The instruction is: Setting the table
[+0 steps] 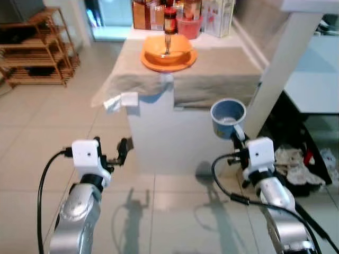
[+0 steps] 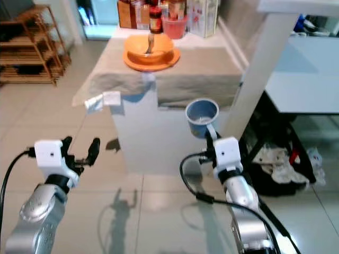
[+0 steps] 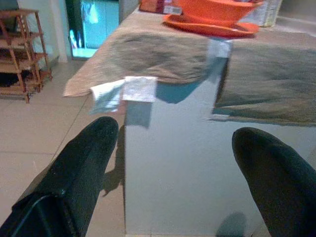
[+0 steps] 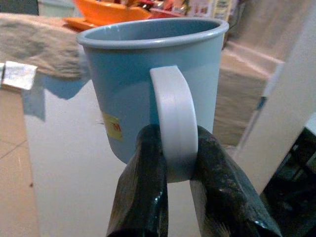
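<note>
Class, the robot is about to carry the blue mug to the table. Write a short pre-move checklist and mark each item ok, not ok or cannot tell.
1. Right pincer clamps the blue mug by its handle: ok.
2. Mug upright: ok.
3. Mug empty: cannot tell.
4. Left pincer open and free: ok.
5. Bare cloth on the table beside the orange plate: ok.
6. Mug already over the table: not ok, it hangs short of the front edge.

Daylight floods the room, bright and a little washed out near the far doorway (image 1: 108, 18). The glossy tiled floor (image 1: 32, 127) carries soft glare and thin shadows of both arms. Head views are soft, mildly bowed at the edges. In the wrist views, the near black fingers (image 3: 74, 168) and blue mug (image 4: 148, 89) are sharp, backgrounds hazy.
</note>
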Available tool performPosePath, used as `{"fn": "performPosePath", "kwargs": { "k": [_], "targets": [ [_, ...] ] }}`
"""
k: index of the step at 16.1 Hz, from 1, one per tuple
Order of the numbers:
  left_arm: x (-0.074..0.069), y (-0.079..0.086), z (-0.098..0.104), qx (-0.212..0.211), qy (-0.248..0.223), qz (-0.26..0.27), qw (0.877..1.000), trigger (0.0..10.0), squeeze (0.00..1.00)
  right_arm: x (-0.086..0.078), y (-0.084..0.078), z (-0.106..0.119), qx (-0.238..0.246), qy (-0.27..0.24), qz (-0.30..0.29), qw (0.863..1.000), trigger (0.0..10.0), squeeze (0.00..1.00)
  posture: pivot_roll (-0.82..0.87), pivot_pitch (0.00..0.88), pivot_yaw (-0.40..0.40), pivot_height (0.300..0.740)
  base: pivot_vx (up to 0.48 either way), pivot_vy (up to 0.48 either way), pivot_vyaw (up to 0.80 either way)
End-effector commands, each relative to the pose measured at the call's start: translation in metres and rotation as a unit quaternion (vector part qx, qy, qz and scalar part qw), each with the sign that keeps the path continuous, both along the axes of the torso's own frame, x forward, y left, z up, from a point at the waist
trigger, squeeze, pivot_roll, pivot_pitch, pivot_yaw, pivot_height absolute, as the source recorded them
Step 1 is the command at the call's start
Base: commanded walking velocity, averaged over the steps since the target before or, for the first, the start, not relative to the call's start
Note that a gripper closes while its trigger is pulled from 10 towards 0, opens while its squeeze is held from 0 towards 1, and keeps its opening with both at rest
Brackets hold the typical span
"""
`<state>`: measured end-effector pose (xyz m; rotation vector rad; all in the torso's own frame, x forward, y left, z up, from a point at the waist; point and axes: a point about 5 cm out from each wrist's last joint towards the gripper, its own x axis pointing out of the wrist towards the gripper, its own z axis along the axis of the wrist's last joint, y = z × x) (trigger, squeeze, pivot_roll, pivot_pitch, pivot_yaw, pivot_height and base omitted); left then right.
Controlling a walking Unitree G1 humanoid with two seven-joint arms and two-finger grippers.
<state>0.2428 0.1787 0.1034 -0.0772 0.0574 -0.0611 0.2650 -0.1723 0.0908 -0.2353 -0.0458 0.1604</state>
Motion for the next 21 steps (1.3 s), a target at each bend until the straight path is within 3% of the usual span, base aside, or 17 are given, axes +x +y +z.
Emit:
{"fn": "performPosePath", "kwargs": {
  "k": [1, 11, 21],
  "targets": [
    [0.003, -0.008, 0.000, -0.001, 0.003, -0.008, 1.000, 10.0, 0.00, 0.001, -0.006, 0.006, -0.010, -0.014, -0.008, 1.000, 0.0, 0.00, -0.04, 0.000, 0.026, 0.740, 0.000, -0.480, 0.00],
    [0.019, -0.015, 0.006, 0.001, -0.005, -0.030, 1.000, 10.0, 0.00, 0.004, -0.004, 0.009, -0.018, -0.023, -0.012, 1.000, 0.0, 0.00, -0.06, 0.000, 0.048, 0.740, 0.000, -0.471, 0.00],
    [0.024, -0.019, 0.006, 0.000, -0.007, -0.029, 1.000, 10.0, 0.00, 0.005, -0.003, 0.008, -0.038, -0.023, -0.013, 0.999, 0.0, 0.00, -0.07, 0.000, 0.053, 0.740, 0.000, -0.454, -0.16]
  ]
}}
